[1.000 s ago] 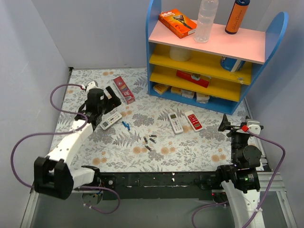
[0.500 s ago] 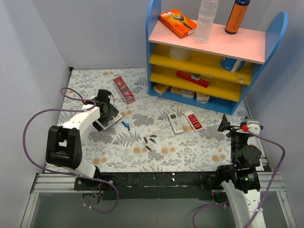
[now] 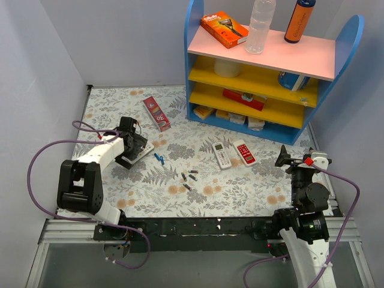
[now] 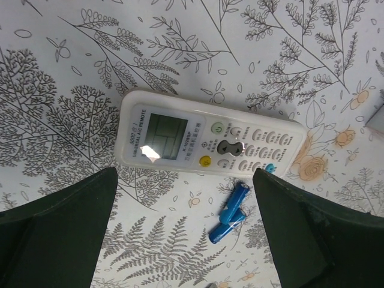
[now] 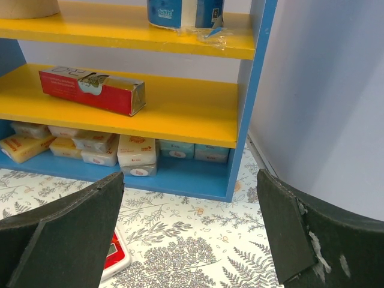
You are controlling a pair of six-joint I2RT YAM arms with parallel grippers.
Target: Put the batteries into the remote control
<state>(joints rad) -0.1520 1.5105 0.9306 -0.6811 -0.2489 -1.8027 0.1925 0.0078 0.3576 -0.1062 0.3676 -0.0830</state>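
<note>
White arms [image 3: 99, 157] w/ blk joints [image 3: 75, 192], purple cables [image 3: 27, 183], dark fingers [image 4: 54, 240].

Table cover [image 4: 72, 108]: matt printed sheet. Blue batteries [image 4: 231, 211]: glossy. Shelf boards [image 5: 180, 108]: smooth yellow paint. Red box [image 5: 90, 90]: glossy cardboard.

The air-conditioner remote [image 4: 210, 141] lies at the left of the desk [image 3: 240, 195], two blue batteries [image 4: 231, 211] just beside it toward the centre. The other batteries [image 3: 189, 177] lie scattered mid-desk, nearer the front. Behind and right of them lies the remote control [image 3: 222, 154], a keypad remote [image 3: 244, 152] just beside it on its right. A flat carton [image 3: 156, 113] lies farther back, left of the shelf unit [image 3: 354, 39], which stands at the back right. On its top board, left to right: a razor pack [image 3: 224, 29], a water bottle [image 3: 261, 24], a second bottle [image 3: 299, 21].
</note>
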